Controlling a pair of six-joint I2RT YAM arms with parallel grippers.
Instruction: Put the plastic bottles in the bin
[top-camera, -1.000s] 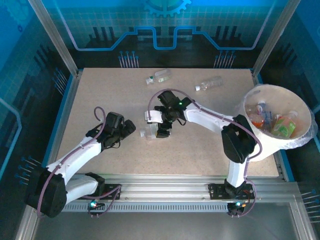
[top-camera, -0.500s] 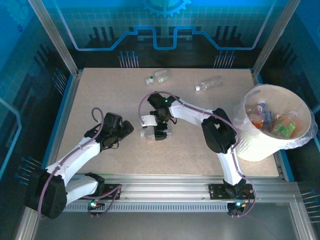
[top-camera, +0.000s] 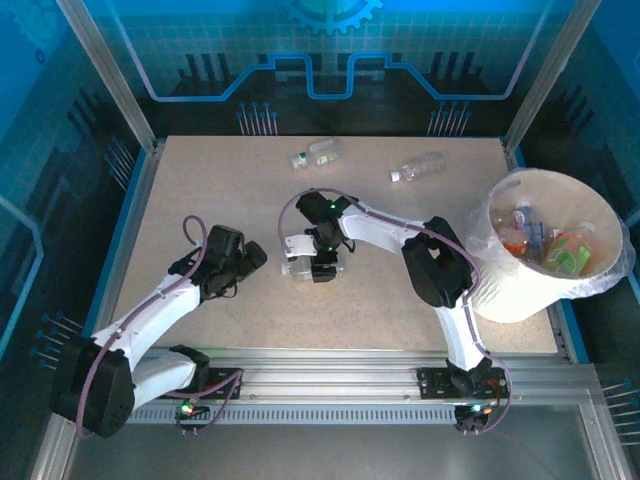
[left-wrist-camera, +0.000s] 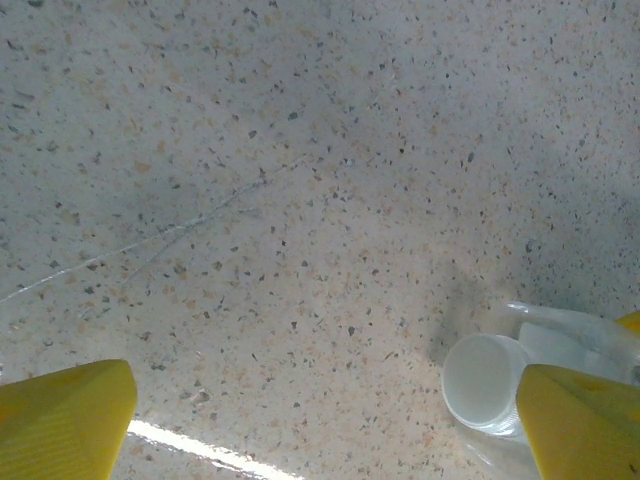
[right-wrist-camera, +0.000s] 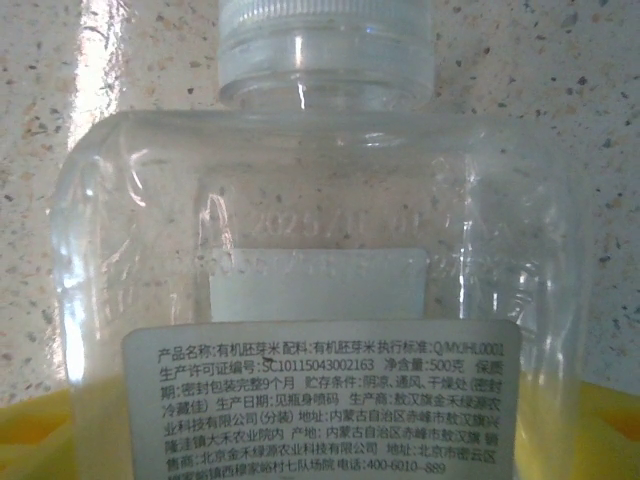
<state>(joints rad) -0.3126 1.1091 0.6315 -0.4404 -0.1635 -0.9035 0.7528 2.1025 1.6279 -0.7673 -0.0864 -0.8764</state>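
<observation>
1. The bin (top-camera: 510, 295): one.
2. Plastic bottles inside the bin: at least three can be made out, an orange bottle (top-camera: 513, 240), a green-labelled bottle (top-camera: 568, 253) and a red-marked bottle (top-camera: 524, 215). The full number cannot be told.
3. Plastic bottles on the table (top-camera: 200, 180), all left of the bin: three, as far as can be seen. One clear bottle (top-camera: 418, 167) lies nearest the bin, one lies farther left (top-camera: 326, 150) (top-camera: 299, 159) near the back edge, and one is under the right gripper.
4. Arms: two, the left arm (top-camera: 150, 320) and the right arm (top-camera: 400, 232).

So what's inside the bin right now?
The bin holds several bottles, with orange and green labels showing. Any bottles lying beneath that pile are covered, so the count is unclear.
</observation>
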